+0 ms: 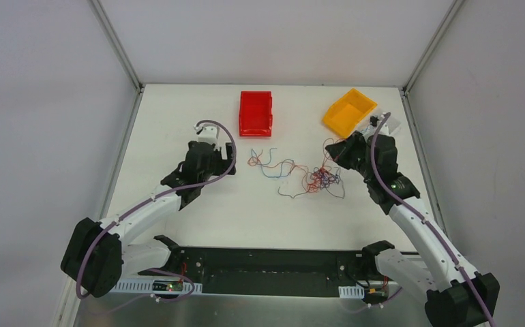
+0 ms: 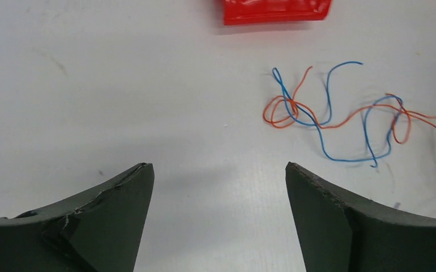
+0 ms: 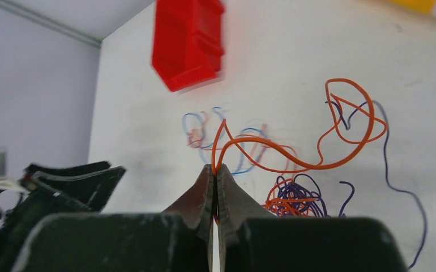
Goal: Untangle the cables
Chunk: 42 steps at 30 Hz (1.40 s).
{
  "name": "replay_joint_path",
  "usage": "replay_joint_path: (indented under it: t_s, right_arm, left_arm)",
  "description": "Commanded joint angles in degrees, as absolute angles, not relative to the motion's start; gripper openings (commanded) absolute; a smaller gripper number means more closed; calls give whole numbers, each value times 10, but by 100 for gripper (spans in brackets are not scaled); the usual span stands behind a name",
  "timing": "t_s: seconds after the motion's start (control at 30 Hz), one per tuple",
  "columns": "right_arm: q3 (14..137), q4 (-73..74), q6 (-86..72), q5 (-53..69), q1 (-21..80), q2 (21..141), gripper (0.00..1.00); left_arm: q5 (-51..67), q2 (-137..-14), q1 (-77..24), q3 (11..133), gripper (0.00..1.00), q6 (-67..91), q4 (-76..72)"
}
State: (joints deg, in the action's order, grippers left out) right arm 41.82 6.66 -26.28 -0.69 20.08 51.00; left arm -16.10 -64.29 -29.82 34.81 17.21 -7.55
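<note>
**Condition.** The cables (image 1: 321,178) lie on the bench (image 1: 246,214) between the two arms. A dense knot (image 3: 295,199) sits on the right. A looser orange-and-blue pair (image 2: 329,122) sits on the left, near the red bin (image 1: 256,114). The right fingers (image 3: 214,181) are clamped together on one orange wire (image 3: 295,164), which arcs away from the tips and loops back toward the knot. The left fingers (image 1: 207,134) stand apart over bare bench and hold nothing; the pair lies off to their right.

**Hazards.**
1. Knot drags. Nothing pins the knot, so a pull on the orange wire probably moves the whole mass instead of freeing one strand.
2. Knot tightens. The wire's path through the purple and blue strands cannot be traced, and a pull in the wrong direction may cinch the loops.
3. Grip slips. The wire is thin and held at the very tips, so a sharp tug may strip it out.
4. Empty grasp. If the left fingers close where they are, they meet only bench.
</note>
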Motion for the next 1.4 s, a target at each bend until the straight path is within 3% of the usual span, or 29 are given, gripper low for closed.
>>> replay_joint_path:
  t_s: [0.0,0.53,1.37]
  right_arm:
    - [492,50,-251,135,220,529,0]
    - [634,47,-276,184,321,613,0]
    - [654,-21,-307,170,434,729,0]
  left_arm:
    - [-33,-649,-330,343,89,113,-153]
    - [239,-613,-367,276,91,89,-345]
    - [330,-672,-368,310,87,102,-343]
